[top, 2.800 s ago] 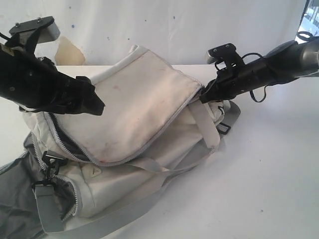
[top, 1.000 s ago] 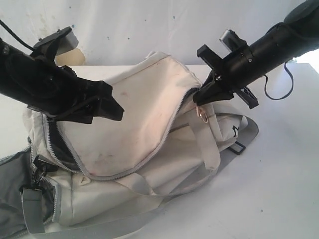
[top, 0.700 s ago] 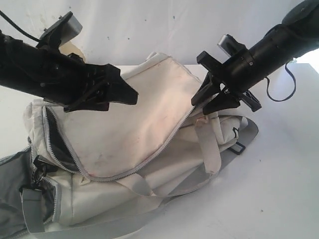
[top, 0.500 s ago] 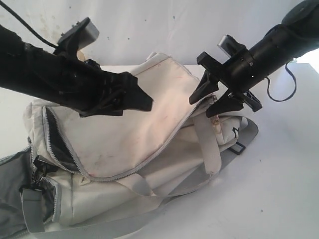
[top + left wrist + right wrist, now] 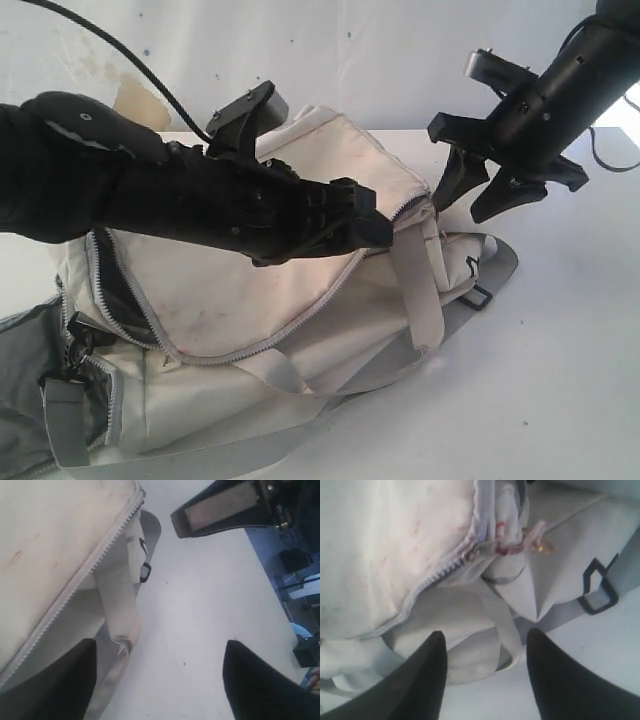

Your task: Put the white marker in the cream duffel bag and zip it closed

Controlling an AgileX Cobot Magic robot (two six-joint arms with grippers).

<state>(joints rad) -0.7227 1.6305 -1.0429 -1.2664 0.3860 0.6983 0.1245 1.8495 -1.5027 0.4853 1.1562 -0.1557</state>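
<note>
Both spread and empty, my left gripper [image 5: 157, 647] and right gripper [image 5: 486, 635] hang over the bag [image 5: 330, 150] near its zip pull [image 5: 535, 539]. No marker shows; zipping seems in hand: pinch that pull next.

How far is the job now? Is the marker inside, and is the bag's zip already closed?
Not done yet: the white marker is not in view, probably inside the cream duffel bag, and the zipper slider sits at the end of still open teeth. In hand: nothing; left gripper and right gripper hang open near that end. Left: zipping the bag closed.
</note>
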